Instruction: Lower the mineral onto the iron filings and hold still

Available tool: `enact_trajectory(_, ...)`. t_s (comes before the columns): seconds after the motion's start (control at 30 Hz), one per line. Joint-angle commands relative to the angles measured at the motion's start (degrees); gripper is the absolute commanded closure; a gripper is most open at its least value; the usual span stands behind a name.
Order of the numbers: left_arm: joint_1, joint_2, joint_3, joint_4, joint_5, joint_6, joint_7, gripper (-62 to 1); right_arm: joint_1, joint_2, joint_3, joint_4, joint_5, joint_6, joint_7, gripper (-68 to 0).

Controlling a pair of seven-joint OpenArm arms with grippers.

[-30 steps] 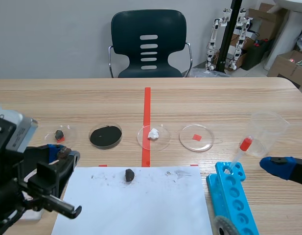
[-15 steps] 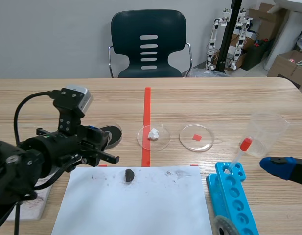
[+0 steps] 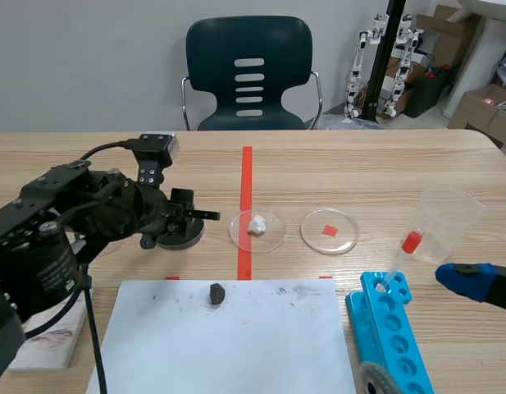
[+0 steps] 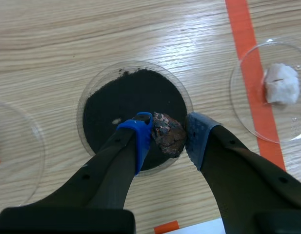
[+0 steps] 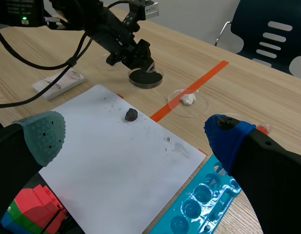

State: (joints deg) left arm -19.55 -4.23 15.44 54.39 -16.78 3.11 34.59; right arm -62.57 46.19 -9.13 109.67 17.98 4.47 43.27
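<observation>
In the left wrist view my left gripper is shut on a dark, reddish-brown mineral, pinched between its blue pads. It hangs just above the near edge of a clear dish of black iron filings; whether the two touch I cannot tell. In the scene view the left gripper covers most of that dish, left of the red tape line. The right wrist view shows my right gripper open, far from the dish. One blue finger of it appears low at the right edge of the scene view.
A small dark rock lies on the white paper. Dishes with a white lump and a red square sit right of the tape. A blue tube rack, dropper and plastic cup stand at right.
My left arm has swung from the near left corner down and across to the filings dish, carrying the mineral. The right gripper has not moved.
</observation>
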Motion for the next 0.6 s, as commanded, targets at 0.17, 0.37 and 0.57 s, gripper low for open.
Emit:
enact_trajectory(0.17,-5.2,1.7,-1.4,-5.0,-0.2,2.2,2.1,-10.0,0.5,0.0,0.2,1.2,0.2,0.0,0.9,-59.1)
enact_trajectory(0.37,-8.5,2.4,-3.0,-11.2,-0.1,2.2,2.6,-10.0,0.5,0.0,0.2,1.2,0.2,0.0,0.9,-59.1)
enact_trajectory(0.57,-10.6,2.6,-3.0,-15.6,-0.1,2.1,2.6,-10.0,0.5,0.0,0.2,1.2,0.2,0.0,0.9,-59.1)
